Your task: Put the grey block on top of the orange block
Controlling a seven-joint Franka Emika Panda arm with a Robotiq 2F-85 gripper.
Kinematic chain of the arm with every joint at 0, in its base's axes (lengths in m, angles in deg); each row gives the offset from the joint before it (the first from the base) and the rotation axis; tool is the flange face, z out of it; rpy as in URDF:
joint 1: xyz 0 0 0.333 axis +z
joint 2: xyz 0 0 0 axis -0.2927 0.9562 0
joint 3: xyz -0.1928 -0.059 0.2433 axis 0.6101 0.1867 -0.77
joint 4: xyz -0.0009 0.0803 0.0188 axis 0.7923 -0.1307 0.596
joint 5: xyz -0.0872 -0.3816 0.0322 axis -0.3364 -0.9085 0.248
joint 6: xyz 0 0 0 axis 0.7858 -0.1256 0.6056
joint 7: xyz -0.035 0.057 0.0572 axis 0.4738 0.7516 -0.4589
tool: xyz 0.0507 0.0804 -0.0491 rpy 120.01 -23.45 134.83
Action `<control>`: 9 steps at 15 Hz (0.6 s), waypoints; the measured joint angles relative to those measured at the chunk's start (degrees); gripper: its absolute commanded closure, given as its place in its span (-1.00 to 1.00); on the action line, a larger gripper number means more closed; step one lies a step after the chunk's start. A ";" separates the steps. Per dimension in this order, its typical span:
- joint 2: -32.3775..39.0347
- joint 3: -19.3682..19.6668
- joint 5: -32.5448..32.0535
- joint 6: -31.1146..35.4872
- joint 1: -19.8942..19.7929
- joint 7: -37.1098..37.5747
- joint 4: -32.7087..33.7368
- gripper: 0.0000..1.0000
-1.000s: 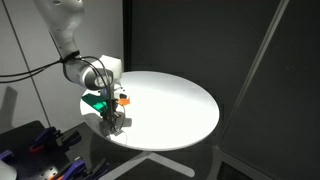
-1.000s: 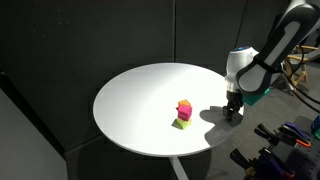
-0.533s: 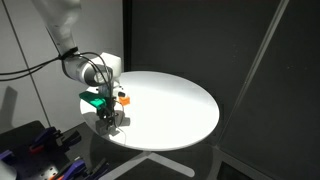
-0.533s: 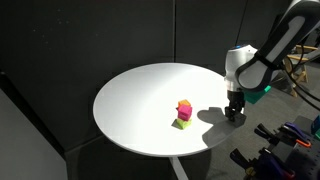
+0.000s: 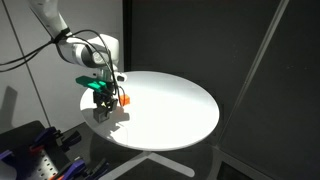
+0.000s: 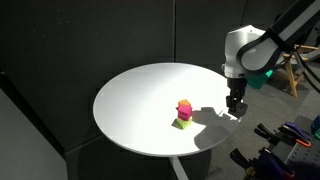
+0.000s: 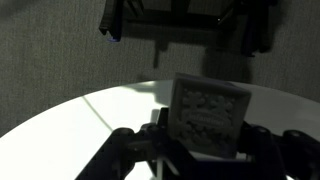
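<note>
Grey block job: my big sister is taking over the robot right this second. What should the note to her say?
The end effector is shut on the grey block. The wrist view shows it clamped there. It hangs near the rim of the white table.
The orange block sits on the table, apart from the end effector. The grey block is not on it yet.
Done: the grey block is grasped and looks lifted off the table.
Left: carry it over the orange block, lower it squarely on top, open, then back away.
</note>
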 measured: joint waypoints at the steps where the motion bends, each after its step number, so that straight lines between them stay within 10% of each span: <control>1: -0.78 -0.21 -0.04 -0.95 0.19 -0.73 0.20 0.38; 9: -2.01 -1.83 -0.35 -5.85 1.69 -5.55 5.14 0.38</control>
